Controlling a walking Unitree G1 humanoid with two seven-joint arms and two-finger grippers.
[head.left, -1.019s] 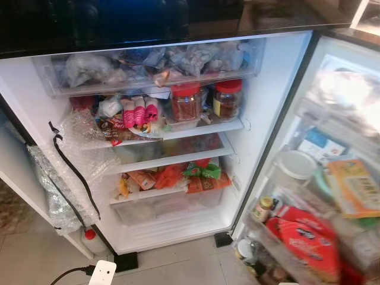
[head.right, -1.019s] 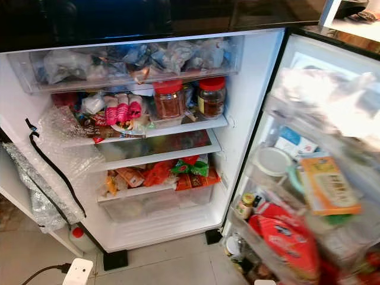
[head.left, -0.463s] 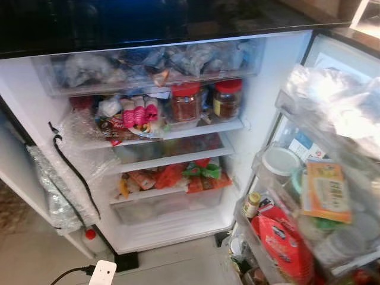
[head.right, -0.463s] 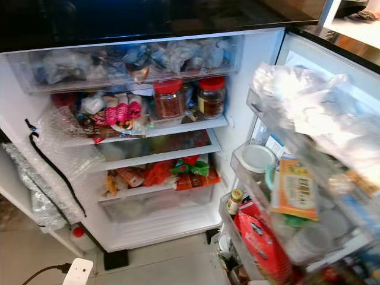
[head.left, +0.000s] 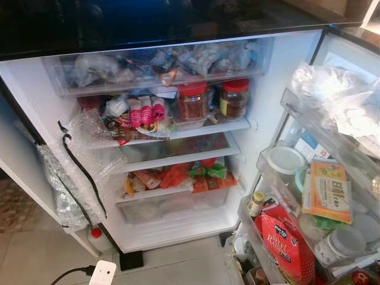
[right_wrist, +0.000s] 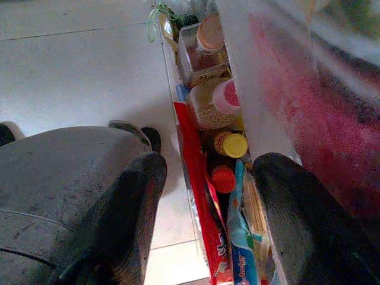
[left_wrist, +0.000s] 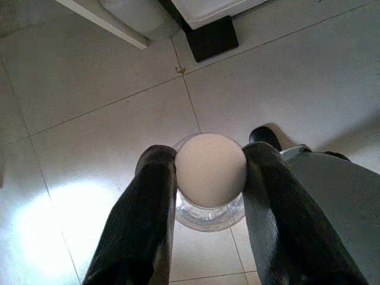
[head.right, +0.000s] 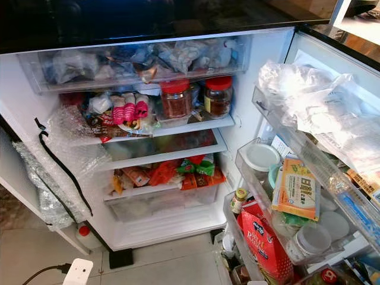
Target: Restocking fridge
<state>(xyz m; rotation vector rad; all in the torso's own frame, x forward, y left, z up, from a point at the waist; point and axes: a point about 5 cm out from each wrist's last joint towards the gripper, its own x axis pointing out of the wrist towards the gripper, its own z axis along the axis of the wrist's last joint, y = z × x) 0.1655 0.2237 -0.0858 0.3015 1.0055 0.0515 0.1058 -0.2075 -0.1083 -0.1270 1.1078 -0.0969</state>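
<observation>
So the fridge [head.right: 261,89] is standing wide open in front of me and I've got a clear jar with a white lid [left_wrist: 211,172] pinched in my left tool [left_wrist: 209,178], both black fingers pressed against the sides of the lid, hanging low over the tiled floor [left_wrist: 297,77] just in front of the fridge's foot. My right tool [right_wrist: 205,196] is spread open and holding nothing, down beside the lowest door rack [right_wrist: 237,89] where a bunch of small bottles and packets are crammed together. Looking at the shelves, center of the frame is pretty packed: two red-lidded jars [head.right: 176,98] side by side on the upper shelf, pink packets [head.right: 127,110] to their left, orange and green bags [head.right: 178,172] lower down. The glass shelf [head.right: 166,145] in the middle of the frame looks like the barest spot. The door [head.right: 332,53] on the right side of the frame is stuffed too: plastic bags up top, a red pouch [head.right: 264,240] and an orange box [head.right: 297,190] below. I'd say I'm at the carry-in stage, jar picked up but not placed yet. Next move probably means lifting the left arm up and reaching the jar in toward that middle shelf, keeping it upright and watching the bubble wrap [head.right: 68,154] hanging on the left wall.
</observation>
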